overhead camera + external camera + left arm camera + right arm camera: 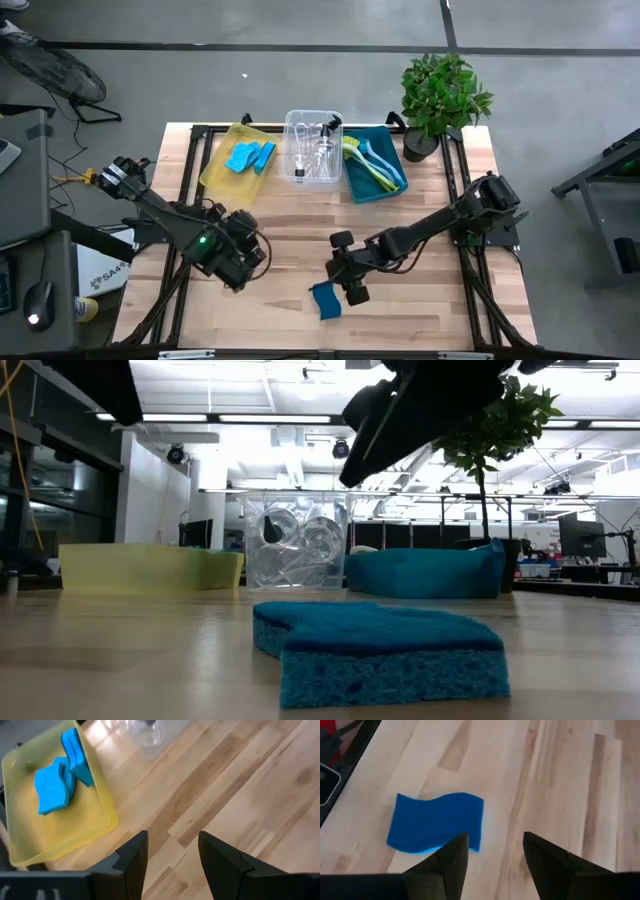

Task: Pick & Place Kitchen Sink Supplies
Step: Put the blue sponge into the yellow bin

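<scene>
on the wooden bench (pixel 420 310) a blue sponge (pixel 325 300) lies at six o'clock, right gripper (pixel 352 287) hovering open-fingered above, likely needing descent to grasp; left gripper (pixel 243 262) waits open.

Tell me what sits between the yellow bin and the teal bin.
The clear bin, holding clear bottles with black tops, stands between the yellow bin and teal bin; the high view shows it best.

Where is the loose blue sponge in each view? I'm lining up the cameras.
High view: loose blue sponge lies near the table's front edge, beside the right gripper.
Low view: foreground centre.
Left wrist view: not in it.
Right wrist view: on the wood beyond the open jaws.
Shared landmark: yellow bin.
</scene>
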### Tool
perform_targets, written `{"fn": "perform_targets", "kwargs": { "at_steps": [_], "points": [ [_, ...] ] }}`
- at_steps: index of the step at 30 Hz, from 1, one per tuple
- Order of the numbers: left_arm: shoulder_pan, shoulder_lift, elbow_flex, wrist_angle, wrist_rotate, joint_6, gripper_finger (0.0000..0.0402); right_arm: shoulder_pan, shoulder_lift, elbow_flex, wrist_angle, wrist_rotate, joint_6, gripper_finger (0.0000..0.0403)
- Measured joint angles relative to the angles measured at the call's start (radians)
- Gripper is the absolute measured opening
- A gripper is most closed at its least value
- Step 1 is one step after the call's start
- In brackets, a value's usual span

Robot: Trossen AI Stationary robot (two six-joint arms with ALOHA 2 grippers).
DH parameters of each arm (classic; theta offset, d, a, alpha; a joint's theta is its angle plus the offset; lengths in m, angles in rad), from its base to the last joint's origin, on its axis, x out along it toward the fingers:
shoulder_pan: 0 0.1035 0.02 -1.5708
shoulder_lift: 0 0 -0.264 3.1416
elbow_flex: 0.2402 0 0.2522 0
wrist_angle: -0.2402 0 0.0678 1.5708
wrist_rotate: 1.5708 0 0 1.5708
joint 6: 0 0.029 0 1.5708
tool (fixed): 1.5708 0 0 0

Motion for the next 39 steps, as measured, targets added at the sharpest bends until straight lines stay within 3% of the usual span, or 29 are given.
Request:
{"fn": "perform_targets", "kwargs": {
  "at_steps": [9,19,39],
  "points": [
    [-0.073,0.000,0.000,0.010,-0.105,-0.077,0.0167,0.010,0.055,0.044,-0.021,-0.067,0.020,0.0183],
    [-0.070,0.002,-0.070,0.069,-0.091,-0.082,0.0167,0.009,0.131,0.044,0.028,-0.133,0.030,0.0183],
    [-0.070,0.002,-0.109,0.104,-0.083,-0.126,0.0167,-0.027,0.209,0.033,0.090,-0.135,0.061,0.0181]
  ]
}}
